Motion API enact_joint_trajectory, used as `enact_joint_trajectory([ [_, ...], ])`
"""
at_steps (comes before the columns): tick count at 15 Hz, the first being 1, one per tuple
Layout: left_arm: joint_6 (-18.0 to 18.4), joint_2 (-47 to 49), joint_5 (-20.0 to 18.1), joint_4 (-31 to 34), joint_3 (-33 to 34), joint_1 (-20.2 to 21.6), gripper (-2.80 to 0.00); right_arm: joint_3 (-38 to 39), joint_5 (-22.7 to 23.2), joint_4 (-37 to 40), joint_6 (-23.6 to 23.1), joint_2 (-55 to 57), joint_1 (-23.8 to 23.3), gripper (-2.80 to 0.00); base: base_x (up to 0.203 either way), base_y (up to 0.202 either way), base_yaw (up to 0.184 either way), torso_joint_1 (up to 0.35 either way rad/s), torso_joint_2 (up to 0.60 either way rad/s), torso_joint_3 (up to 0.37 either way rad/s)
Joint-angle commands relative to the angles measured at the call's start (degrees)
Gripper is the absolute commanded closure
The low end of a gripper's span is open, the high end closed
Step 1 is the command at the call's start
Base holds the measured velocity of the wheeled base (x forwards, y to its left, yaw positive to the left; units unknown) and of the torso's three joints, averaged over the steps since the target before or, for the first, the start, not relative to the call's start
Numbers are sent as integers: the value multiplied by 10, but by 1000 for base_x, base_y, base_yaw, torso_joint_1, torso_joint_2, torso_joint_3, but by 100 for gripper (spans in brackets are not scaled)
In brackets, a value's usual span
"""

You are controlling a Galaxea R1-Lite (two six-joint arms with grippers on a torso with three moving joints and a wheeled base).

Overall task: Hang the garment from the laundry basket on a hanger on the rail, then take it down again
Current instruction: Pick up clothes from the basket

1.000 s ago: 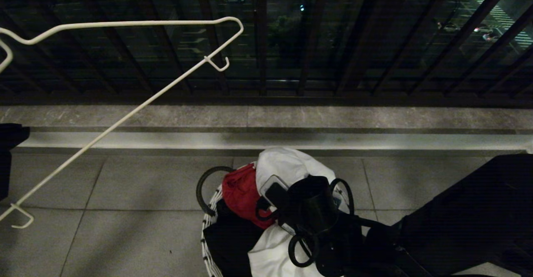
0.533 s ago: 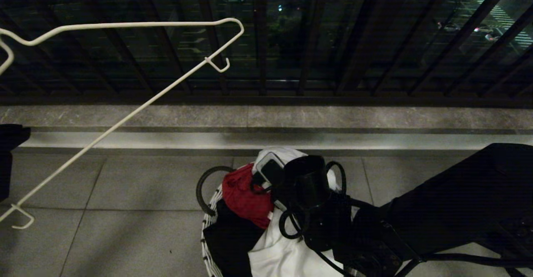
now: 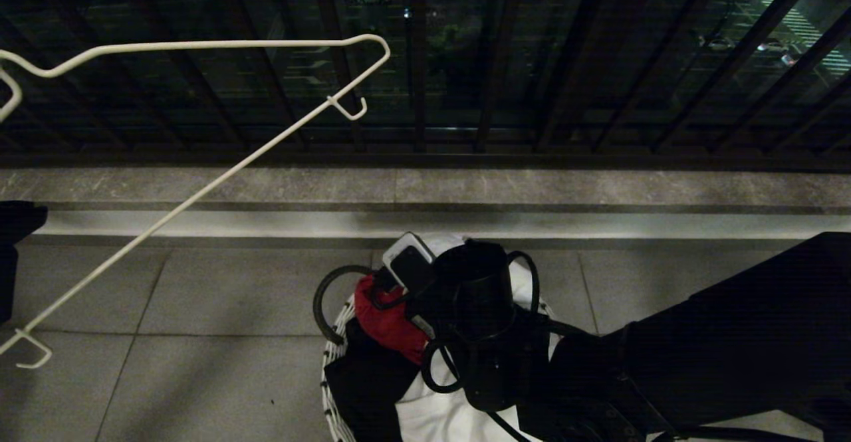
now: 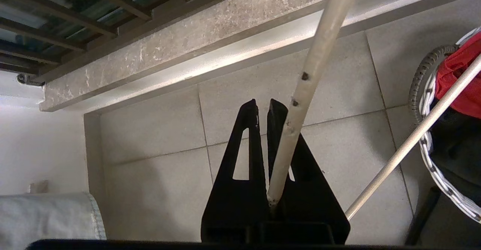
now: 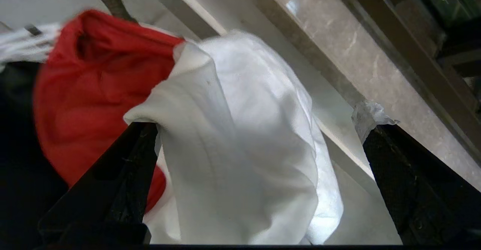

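Basket time on the tiled floor

Left gripper (image 4: 263, 109) is pinched tight on the white hanger (image 3: 199, 193), held up left of the laundry basket (image 3: 332, 369). Right gripper (image 5: 259, 129) hangs over that basket, fingers (image 5: 124, 167) wide apart around the white garment (image 5: 240, 148) beside the red cloth (image 5: 94, 92).

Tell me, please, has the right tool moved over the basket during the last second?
Yes. The right tool has shifted toward the stone curb, farther across the laundry basket.

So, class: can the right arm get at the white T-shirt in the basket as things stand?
Probably yes: the right gripper has open jaws either side of the white T-shirt, which lies on top of the basket with nothing between.
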Motion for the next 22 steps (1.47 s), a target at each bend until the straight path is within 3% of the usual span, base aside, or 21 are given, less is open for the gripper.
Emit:
enact_joint_trajectory([
  [1,1,1,1,0,0,0,0,3,-2,-4,1,-4,2,-280,0,0,0,0,0,0],
  [4,1,0,1,0,0,0,0,24,-4,-41,-4,-4,1,-280,0,0,0,0,0,0],
  [13,1,-3,1,0,0,0,0,74,-11,-42,-5,-61,-30,-280,0,0,0,0,0,0],
  [20,1,-5,1,0,0,0,0,72,-11,-43,-3,-53,-55,-280,0,0,0,0,0,0],
  [22,2,-5,1,0,0,0,0,72,-11,-42,-4,-52,-81,-280,0,0,0,0,0,0],
])
